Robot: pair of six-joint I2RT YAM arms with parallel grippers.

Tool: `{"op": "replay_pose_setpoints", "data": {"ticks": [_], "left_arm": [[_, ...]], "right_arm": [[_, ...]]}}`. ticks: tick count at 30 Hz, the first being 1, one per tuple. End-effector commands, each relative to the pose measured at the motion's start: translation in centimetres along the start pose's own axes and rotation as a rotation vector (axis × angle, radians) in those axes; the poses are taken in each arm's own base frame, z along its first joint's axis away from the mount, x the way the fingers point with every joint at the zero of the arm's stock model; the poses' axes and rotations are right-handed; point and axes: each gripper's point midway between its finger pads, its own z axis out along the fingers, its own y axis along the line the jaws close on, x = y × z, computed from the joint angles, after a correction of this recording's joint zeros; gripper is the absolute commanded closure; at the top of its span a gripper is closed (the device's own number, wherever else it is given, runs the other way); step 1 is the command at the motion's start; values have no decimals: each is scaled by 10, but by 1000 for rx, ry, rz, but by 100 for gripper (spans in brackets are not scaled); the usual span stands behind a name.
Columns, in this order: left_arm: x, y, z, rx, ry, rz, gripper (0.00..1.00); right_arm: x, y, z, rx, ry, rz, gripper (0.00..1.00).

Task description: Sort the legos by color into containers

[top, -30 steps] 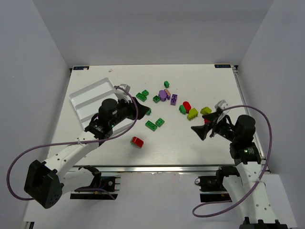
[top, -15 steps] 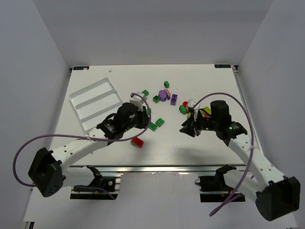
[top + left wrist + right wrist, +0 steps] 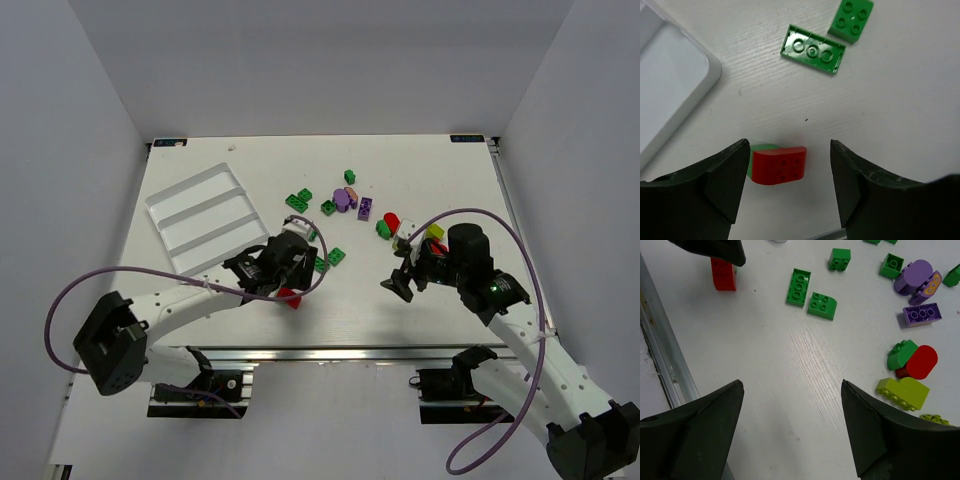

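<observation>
Hovering my left end effector [image 3: 789, 150], fingers spread, astride the red brick [image 3: 778, 166] on the bench [image 3: 890, 110]; a corner of the white tray [image 3: 670, 85] lies close left, a flat green brick [image 3: 813, 49] beyond. My right end effector [image 3: 790, 390], also spread, hangs over the bench, with a purple brick [image 3: 922, 314] and a yellow-green brick [image 3: 903, 390] farther back.

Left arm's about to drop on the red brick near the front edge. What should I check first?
1. Left pincer open: ok.
2. Red brick inside the open gap: ok, though off toward one side.
3. Brick free of neighbours: not ok, a green piece sits right against it.
4. Right pincer open and apart from the brick: ok.
5. White tray in view beside the left arm: ok.
</observation>
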Motion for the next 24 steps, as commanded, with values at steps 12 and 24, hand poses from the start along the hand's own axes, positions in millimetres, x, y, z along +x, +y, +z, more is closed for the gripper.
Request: {"op": "replay_pose_setpoints", "data": {"ticks": [12, 24], "left_arm": [[25, 21, -20, -270, -39, -632, 18], [54, 2, 0, -341, 15, -822, 16]], "right_arm": [[-2, -3, -5, 91, 2, -65, 14], [1, 2, -2, 87, 15, -78, 13]]}}
